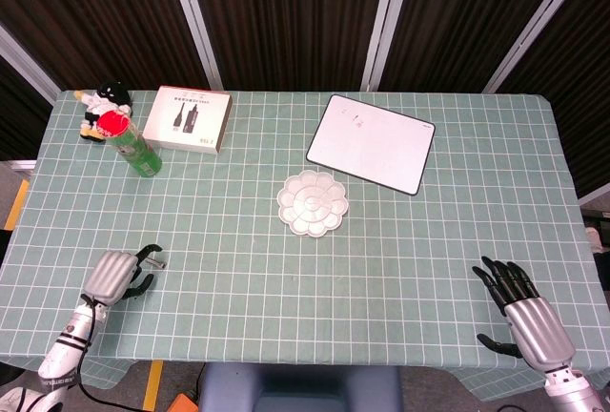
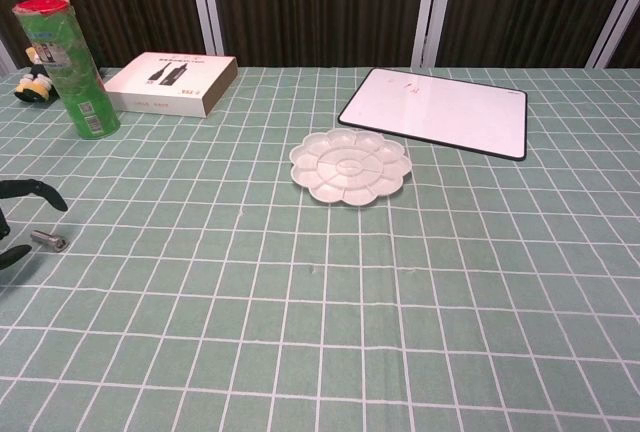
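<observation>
A small metal bolt (image 1: pixel 159 263) (image 2: pixel 47 240) lies on the green checked tablecloth near the front left. My left hand (image 1: pixel 119 274) hovers just left of it with its back up and its black fingertips (image 2: pixel 33 190) curved down. One fingertip stands beyond the bolt and another in front of it, and neither touches it. My right hand (image 1: pixel 524 312) hovers flat near the front right corner with its fingers spread and nothing in it; the chest view does not show it.
A white flower-shaped palette (image 1: pixel 312 202) (image 2: pixel 350 167) sits mid-table. Behind it lie a whiteboard (image 1: pixel 372 142) (image 2: pixel 437 110) and a white box (image 1: pixel 191 118) (image 2: pixel 170 82). At the far left stand a green can with a red lid (image 1: pixel 129 142) (image 2: pixel 65 67) and a plush toy (image 1: pixel 103 107).
</observation>
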### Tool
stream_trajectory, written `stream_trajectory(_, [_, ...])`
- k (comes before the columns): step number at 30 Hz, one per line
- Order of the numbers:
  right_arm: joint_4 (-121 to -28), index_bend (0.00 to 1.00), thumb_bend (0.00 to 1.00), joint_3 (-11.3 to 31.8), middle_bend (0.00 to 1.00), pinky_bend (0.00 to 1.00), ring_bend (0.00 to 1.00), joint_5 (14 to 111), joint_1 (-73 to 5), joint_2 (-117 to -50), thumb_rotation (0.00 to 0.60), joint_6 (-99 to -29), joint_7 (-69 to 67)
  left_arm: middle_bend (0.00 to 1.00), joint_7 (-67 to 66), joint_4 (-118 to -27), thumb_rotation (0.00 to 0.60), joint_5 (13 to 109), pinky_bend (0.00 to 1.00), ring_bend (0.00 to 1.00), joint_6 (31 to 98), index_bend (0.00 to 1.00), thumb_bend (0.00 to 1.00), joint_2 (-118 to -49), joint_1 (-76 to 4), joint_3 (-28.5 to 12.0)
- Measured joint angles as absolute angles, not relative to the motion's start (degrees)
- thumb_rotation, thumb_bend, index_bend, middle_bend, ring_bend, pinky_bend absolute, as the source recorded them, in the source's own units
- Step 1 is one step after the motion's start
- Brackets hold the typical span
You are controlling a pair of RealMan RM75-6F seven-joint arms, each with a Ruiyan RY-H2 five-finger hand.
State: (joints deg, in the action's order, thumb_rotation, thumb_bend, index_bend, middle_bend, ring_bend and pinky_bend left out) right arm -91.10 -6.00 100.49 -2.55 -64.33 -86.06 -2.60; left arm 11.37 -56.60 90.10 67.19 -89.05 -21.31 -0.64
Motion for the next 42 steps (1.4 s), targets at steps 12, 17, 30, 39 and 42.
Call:
stream_trajectory(12, [-91.22,0.0,0.18,-5.94,0.0,0.0,0.0,100.33,-2.54,-64.34,0.6,-86.12,-2.52,1.0,13.95,-49.08,0.6,87.97,1.0,1.0,65.19,0.39,0.42,-92.67,-22.59,-0.55])
stream_trajectory(17, [-91.27,0.0,0.18,-5.97,0.0,0.0,0.0,100.38,-2.53,-64.35,0.6,-86.16,-2.45,1.0,14.17,-48.57,0.6,87.63,1.0,1.0,65.2,0.43,0.42,-92.75,-22.51,-0.39])
stream_trajectory(30, [-91.26,0.0,0.18,-5.91,0.0,0.0,0.0,100.19,-2.57,-64.42,0.6,-86.06,-2.36,1.0,14.91,-47.24,0.6,86.92,1.0,1.0,64.68,0.5,0.44,-93.49,-22.86,-0.28])
stream_trajectory(39, [-91.36,0.0,0.18,-6.0,0.0,0.0,0.0,100.27,-2.57,-64.45,0.6,-86.01,-2.25,1.0,14.01,-48.69,0.6,87.15,1.0,1.0,66.35,0.51,0.46,-92.8,-22.81,-0.31])
stream_trajectory(42, [-91.39,0.0,0.18,-6.0,0.0,0.0,0.0,100.29,-2.58,-64.44,0.6,-86.02,-2.25,1.0,13.46,-49.9,0.6,87.37,1.0,1.0,67.12,0.51,0.46,-92.28,-22.73,-0.29])
